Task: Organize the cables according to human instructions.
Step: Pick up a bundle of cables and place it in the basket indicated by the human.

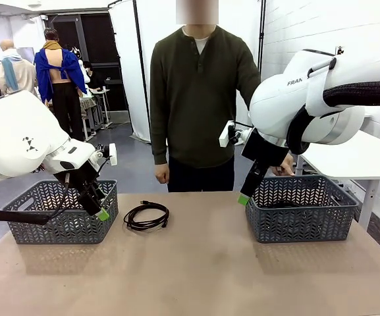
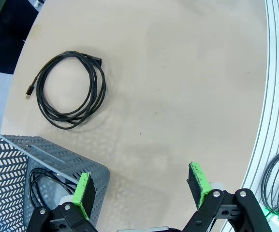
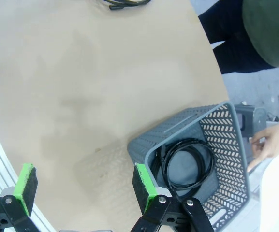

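One coiled black cable (image 1: 146,216) lies loose on the tan table (image 1: 196,276) near its far edge, between two grey perforated plastic baskets. A second coil (image 2: 45,186) sits in the left basket (image 1: 61,212), a third (image 3: 187,164) in the right basket (image 1: 301,207). The left tool (image 2: 141,191) and right tool (image 3: 83,181) hang open, empty. A person's hand (image 3: 270,142) touches the right basket's far rim.

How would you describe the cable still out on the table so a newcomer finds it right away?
On the tan table, look between the two grey baskets, nearer the left basket. There lies the loose cable, a thin black coil. Unlike the other coils, it rests on the bare tabletop.
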Robot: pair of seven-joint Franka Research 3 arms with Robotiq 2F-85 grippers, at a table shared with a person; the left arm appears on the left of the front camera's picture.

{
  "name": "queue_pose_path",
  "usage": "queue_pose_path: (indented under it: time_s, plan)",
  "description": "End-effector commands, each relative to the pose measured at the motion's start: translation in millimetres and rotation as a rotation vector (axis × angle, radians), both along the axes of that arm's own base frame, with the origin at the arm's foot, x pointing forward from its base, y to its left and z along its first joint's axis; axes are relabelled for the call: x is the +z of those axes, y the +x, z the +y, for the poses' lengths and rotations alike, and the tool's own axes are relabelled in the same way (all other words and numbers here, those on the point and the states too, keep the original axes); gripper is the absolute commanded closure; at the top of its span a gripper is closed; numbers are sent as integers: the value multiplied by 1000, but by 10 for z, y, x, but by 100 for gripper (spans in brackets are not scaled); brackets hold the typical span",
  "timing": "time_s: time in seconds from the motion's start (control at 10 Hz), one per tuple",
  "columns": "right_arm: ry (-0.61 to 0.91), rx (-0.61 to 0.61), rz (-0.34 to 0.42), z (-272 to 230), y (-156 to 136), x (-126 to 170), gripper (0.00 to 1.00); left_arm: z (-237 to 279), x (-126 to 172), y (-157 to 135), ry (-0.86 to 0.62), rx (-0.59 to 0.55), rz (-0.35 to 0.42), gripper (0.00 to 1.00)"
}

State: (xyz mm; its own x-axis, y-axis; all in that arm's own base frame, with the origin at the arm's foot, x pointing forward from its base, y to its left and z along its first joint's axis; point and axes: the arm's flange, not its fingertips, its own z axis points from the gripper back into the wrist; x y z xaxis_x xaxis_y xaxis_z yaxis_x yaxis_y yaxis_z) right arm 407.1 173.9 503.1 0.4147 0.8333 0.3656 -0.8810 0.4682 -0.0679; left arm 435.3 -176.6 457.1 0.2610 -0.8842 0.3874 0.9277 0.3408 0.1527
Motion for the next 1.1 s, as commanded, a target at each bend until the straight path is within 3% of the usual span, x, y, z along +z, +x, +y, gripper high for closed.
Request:
queue_pose_path:
  time_s: [0.0,0.5,1.0]
  plan:
    - [-45,-105,28,222,155,86,0,-4,21,8,2,2,-4,0]
    - [-82,-397,111,970,832,202,0,-4,21,8,2,2,-4,0]
    - [-15,-604,163,1548,1405,-110,0,-4,21,8,2,2,-4,0]
